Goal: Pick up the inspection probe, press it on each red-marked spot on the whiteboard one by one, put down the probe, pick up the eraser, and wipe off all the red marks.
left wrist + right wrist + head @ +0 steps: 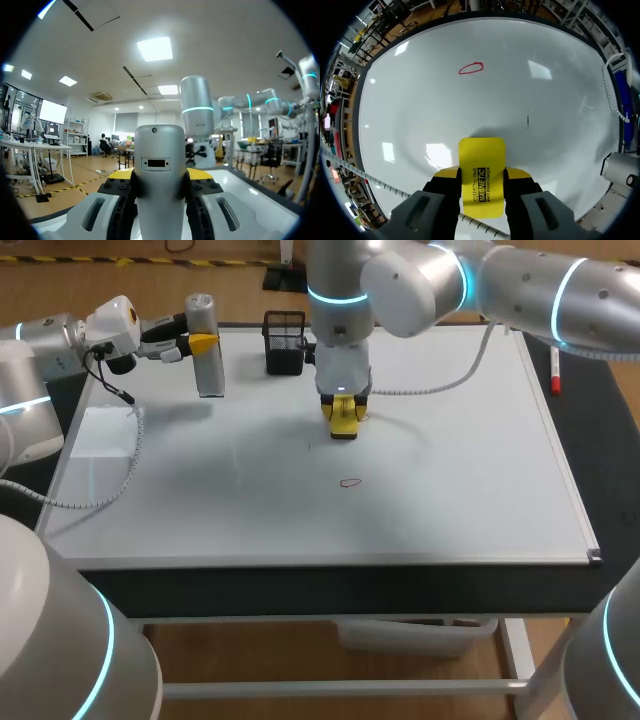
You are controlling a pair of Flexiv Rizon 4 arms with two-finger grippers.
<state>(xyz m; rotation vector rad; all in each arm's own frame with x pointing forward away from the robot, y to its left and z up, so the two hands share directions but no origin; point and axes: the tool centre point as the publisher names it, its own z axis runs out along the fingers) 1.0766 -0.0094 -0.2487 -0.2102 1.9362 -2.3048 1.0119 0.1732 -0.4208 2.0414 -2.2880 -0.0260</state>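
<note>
The grey inspection probe (207,358) stands upright over the far left of the whiteboard (450,470), and my left gripper (200,342) is shut on it. In the left wrist view the probe (160,165) fills the space between the fingers of the left gripper (160,181). My right gripper (343,405) points down at the board's middle back, shut on the yellow eraser (343,422), which rests on the board. In the right wrist view the eraser (481,167) sticks out ahead of the right gripper (481,182). One red oval mark (349,482) (471,68) lies ahead of the eraser, apart from it.
A black mesh pen holder (285,342) stands at the back, between the two grippers. A white cable (440,385) trails across the board's back right. A red marker (555,375) lies beyond the right edge. A pale reflection (100,430) lies at the left edge.
</note>
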